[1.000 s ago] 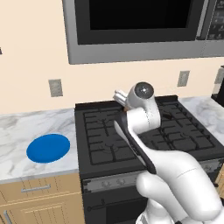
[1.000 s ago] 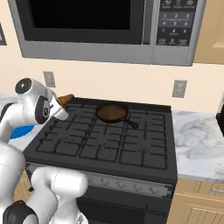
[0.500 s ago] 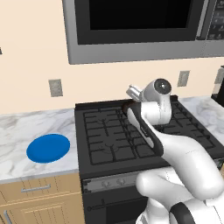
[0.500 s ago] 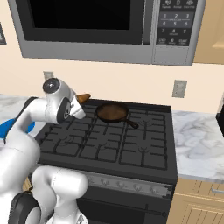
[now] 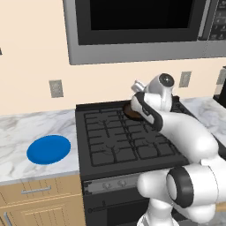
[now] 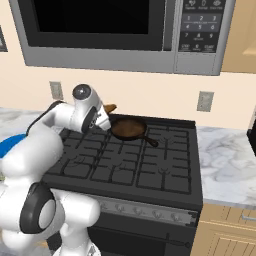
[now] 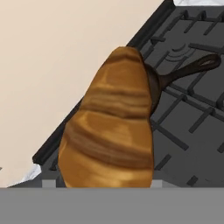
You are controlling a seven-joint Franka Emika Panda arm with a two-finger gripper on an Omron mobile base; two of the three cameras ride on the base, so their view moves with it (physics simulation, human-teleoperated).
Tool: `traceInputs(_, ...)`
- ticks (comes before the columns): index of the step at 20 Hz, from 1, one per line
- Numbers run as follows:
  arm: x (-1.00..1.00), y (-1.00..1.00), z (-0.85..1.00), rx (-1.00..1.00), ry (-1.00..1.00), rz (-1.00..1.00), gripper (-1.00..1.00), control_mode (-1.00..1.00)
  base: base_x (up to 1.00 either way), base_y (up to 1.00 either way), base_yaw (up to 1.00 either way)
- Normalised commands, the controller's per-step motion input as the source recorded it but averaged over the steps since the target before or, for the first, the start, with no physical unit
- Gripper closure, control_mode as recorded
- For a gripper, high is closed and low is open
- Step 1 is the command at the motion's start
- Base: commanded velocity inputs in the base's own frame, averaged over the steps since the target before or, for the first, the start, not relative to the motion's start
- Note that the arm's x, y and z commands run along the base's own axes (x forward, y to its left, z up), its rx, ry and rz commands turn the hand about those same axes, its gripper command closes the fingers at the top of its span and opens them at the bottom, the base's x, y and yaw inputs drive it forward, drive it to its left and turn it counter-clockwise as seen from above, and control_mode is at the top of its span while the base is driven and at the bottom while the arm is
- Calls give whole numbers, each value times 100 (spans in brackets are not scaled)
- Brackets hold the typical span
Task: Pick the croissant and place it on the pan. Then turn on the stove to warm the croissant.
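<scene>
The golden-brown croissant (image 7: pixel 111 131) is large in the hand view and hides my fingertips. Its tip (image 6: pixel 110 107) pokes out of my gripper (image 6: pixel 104 114), which is shut on it and hangs above the back left of the black stove (image 6: pixel 140 165). Just to the right of the hand sits the small dark pan (image 6: pixel 129 129) on a rear burner, handle pointing right. In the left base view the gripper (image 5: pixel 137 86) is above the pan (image 5: pixel 130 111), which my forearm partly covers. In the hand view the pan's handle (image 7: pixel 188 70) sticks out from behind the croissant.
A blue plate (image 5: pixel 48 149) lies on the marble counter (image 5: pixel 26 132) left of the stove (image 5: pixel 114 141). A steel microwave (image 6: pixel 110 30) hangs above the range. More counter (image 6: pixel 225 160) runs to the right. Knobs line the stove's front strip (image 6: pixel 150 212).
The arm has swung right across the stove with the croissant held, from the stove's left edge to just beside the pan. The pan and plate have not moved.
</scene>
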Motion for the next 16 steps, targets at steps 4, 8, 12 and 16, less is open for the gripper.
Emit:
traceInputs(4, 51, -21, -1, 4, 17, -1, 100, -100, 0, 0, 0)
traceInputs(8, 54, -17, -9, 3, 17, -1, 100, -100, 0, 0, 0)
traceInputs(12, 46, -17, -24, 1, 14, 0, 100, -100, 0, 0, 0)
traceInputs(16, 38, -23, -33, 3, 13, -1, 100, -100, 0, 0, 0)
